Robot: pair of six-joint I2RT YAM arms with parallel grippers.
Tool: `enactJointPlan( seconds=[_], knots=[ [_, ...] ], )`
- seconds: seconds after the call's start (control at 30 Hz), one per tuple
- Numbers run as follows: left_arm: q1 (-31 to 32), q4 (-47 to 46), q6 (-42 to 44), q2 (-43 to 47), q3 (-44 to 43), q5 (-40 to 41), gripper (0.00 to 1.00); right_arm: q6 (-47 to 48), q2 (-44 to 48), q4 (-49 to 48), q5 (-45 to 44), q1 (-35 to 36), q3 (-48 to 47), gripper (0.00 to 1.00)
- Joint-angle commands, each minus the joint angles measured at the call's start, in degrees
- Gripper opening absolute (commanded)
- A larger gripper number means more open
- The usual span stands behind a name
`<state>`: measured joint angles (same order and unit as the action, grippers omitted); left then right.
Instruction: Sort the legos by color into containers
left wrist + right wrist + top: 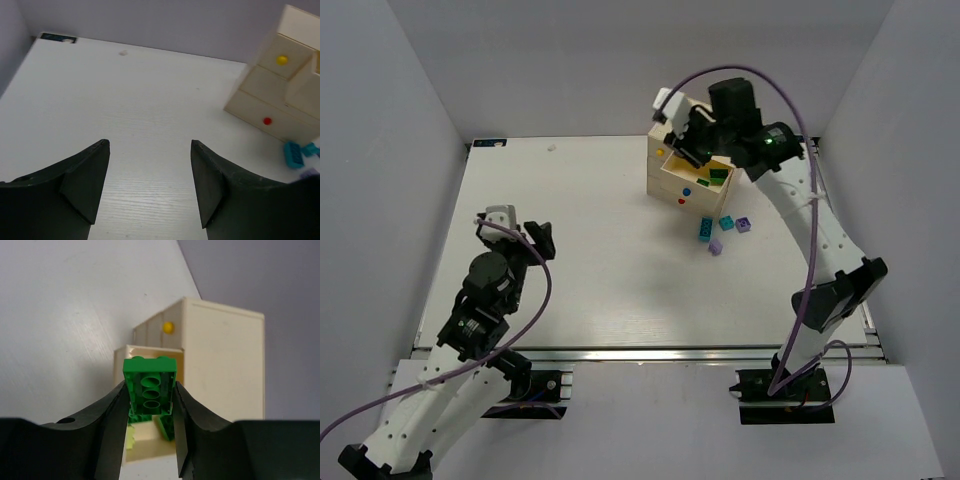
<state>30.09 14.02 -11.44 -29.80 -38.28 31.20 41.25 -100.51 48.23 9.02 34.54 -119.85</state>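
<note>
Right gripper: jaws narrow, pinched on a green brick. The brick stands upright between the two fingers with its hollow underside facing the wrist cam. Both fingers press its long sides, and its top edge pokes out past the fingertips.

Just beyond the brick is the open drawer of the cream chest. In the drawer are dark green bricks and a lime-yellow brick, both partly hidden by the fingers. The yellow knob is on a shut drawer next to it.

Top view: right gripper hangs over the chest at the open drawer. Can't tell how high the brick is above it. Green pieces show inside. The blue knob and red knob are on the face toward the arms.

Loose on the table, near the chest on the arms' side:
- teal bricks, two of them, one just beside the other
- lilac bricks, one beside the teal pair and one a bit nearer the arms

Left gripper: jaws wide, holding nothing, over bare table. In the top view the left gripper is well apart from the chest and all the bricks. Its wrist cam catches the chest and two teal bricks at the right edge.
</note>
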Motion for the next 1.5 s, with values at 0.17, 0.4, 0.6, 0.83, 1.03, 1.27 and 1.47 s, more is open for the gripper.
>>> enactJointPlan(
  seconds=[0.17,0.4,0.6,0.83,1.03,1.27,1.47],
  knots=[
    [-0.2,-11.64,-2.08,-13.49,-1.17,-40.38,0.71,-9.96,1.9,-0.33,5.39,-11.67,-0.74,0.0],
    [1.2,-22.62,-10.35,-26.6,-6.71,-52.89,0.74,-10.32,-0.47,0.64,11.55,-15.65,1.89,0.16],
    [1.2,-35.79,-17.99,-35.84,-8.73,-56.25,0.75,-10.49,-1.88,0.11,15.41,-17.76,4.36,0.32],
    [1.73,-44.34,-24.67,-48.67,-13.38,-58.18,0.72,-10.84,-3.11,0.2,16.73,-18.02,5.42,0.52],
    [3.39,-45.57,-25.65,-57.2,-18.57,-58.18,0.55,-12.25,-2.59,-0.5,17.61,-18.2,4.63,0.66],
    [5.16,-43.12,-26.17,-63.97,-24.2,-54.67,0.3,-22.67,-1.18,-11.12,7.71,-20.04,2.78,0.26],
    [7.0,-39.25,-25.91,-68.02,-28.33,-50.63,0.27,-32.37,-7.14,-16.15,2.41,-25.39,-0.64,0.21]
  ],
)
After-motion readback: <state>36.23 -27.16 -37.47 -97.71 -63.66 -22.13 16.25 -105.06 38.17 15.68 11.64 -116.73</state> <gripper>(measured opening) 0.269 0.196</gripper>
